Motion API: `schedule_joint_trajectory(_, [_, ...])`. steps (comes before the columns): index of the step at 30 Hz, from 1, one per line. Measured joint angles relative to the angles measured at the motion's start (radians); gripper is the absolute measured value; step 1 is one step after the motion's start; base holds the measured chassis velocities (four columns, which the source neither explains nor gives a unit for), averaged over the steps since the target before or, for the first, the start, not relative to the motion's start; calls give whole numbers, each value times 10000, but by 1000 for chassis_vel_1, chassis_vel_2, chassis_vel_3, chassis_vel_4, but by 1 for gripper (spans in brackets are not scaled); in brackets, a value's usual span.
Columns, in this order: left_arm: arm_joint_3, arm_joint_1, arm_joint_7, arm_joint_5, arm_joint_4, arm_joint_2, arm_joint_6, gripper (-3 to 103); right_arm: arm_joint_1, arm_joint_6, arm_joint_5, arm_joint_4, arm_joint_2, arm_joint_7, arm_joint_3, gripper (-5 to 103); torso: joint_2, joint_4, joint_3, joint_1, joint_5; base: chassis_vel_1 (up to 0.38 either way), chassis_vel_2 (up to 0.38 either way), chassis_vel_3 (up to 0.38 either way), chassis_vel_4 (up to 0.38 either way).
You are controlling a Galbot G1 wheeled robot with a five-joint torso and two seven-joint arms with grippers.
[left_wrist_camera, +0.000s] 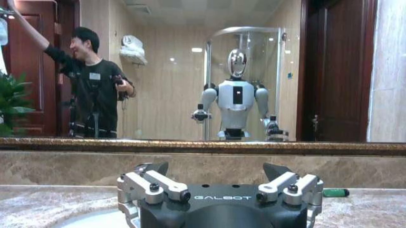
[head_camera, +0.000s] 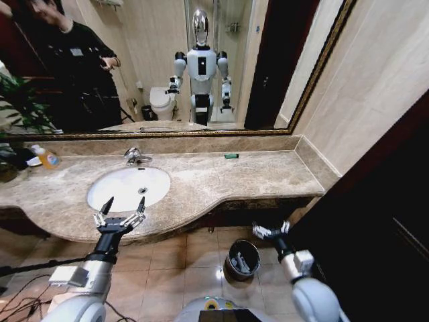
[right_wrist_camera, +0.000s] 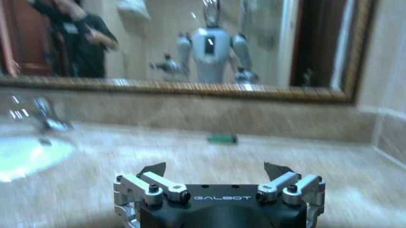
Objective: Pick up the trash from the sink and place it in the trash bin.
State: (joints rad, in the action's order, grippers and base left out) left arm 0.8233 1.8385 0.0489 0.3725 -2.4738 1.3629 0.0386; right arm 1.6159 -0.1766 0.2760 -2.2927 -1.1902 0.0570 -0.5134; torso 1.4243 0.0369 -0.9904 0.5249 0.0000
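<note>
Left gripper hung wide open at the sink's near rim, ready to reach in; right gripper, also open and empty, was moving fast beside the trash bin.

The head camera is looking down from above at the sink, the table and the trash bin on the floor. Both wrist cameras are low and level, close behind their open grippers, facing the mirror. All three are sharing the mirror and a small green piece.
</note>
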Motion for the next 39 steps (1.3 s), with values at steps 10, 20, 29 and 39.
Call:
schedule_joint_trajectory(10, [0,0,1,0,0,-1,1,100,-2131,-840,1427,809,1343,77,189,100,0,-1,0,2,1,0,0,0,0])
schedule_joint_trajectory(20, [0,0,1,0,0,-1,0,100,-3912,-969,2154,2029,1847,-524,485,100,-1,-1,-1,2,1,0,0,0,0])
schedule_joint_trajectory(29, [0,0,1,0,0,-1,1,100,-5887,-1117,2550,3731,2019,-2316,922,100,-3,-1,-1,3,0,0,0,0,0])
schedule_joint_trajectory(39, [0,0,0,0,0,0,0,100,-7829,-1052,2510,5863,2064,-3281,1884,100,-3,-2,0,2,1,0,0,0,0])
